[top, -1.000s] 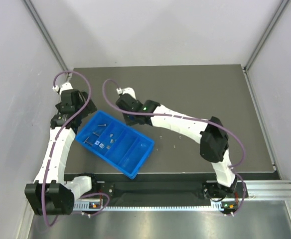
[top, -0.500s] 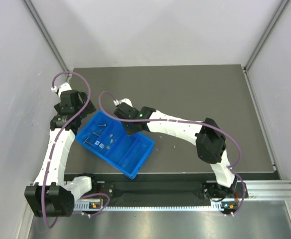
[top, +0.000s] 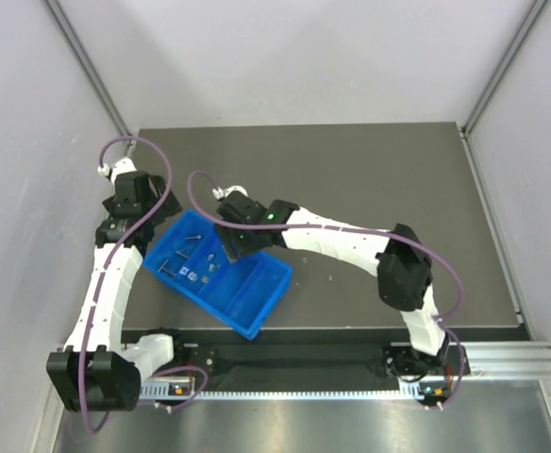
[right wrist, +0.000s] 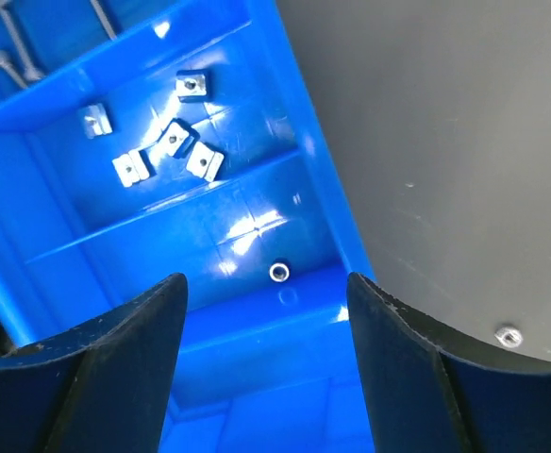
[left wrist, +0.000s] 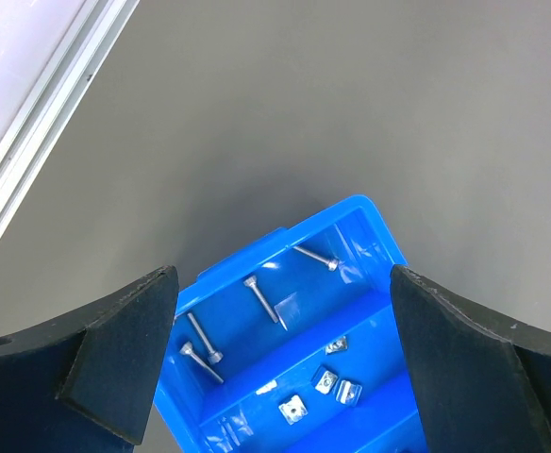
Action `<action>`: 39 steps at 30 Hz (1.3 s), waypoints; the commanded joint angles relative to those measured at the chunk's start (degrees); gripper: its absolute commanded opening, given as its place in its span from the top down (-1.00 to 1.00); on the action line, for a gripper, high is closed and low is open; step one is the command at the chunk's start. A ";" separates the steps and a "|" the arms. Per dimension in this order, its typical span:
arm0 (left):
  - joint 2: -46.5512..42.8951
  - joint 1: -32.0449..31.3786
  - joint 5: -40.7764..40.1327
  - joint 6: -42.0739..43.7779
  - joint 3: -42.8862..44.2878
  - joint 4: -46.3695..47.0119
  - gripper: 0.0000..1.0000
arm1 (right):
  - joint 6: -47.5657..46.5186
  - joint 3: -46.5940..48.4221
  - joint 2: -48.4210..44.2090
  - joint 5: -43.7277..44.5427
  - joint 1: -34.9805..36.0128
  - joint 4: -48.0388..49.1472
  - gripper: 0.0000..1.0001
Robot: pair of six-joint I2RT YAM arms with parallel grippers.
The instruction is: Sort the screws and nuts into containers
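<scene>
**Swung in over the blue tray (right wrist: 299, 123), the right gripper (right wrist: 264, 283) stands open**

Since a second ago the right wrist has moved from the tray's far rim to above its compartments. Its jaws are now apart and empty. The left gripper (left wrist: 283, 274) hovers wide open over the far corner.

The pieces look hard, light and slick, so they will likely skid. A low pinch across a nut's flats or a screw's mid-shaft seems best.

The right wrist view shows a round nut (right wrist: 278, 273) lying one compartment from the square nuts (right wrist: 175, 139). It also shows a loose nut (right wrist: 509, 335) on the table (right wrist: 445, 142). The left wrist view alone shows the screws (left wrist: 260, 297) clearly, in the end compartment.
</scene>
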 commanded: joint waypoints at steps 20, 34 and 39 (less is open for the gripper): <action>-0.98 -0.01 1.75 0.74 -0.52 2.03 -0.96 | 2.93 -52.21 -37.91 9.31 -38.72 13.55 -0.23; -0.46 -0.09 1.93 0.83 -0.78 2.21 -0.96 | 0.81 -51.69 -26.92 6.50 -39.43 18.49 0.00; -0.37 -0.01 2.01 0.83 -0.69 2.21 -0.96 | 1.25 -53.27 -27.28 6.24 -39.43 18.93 0.05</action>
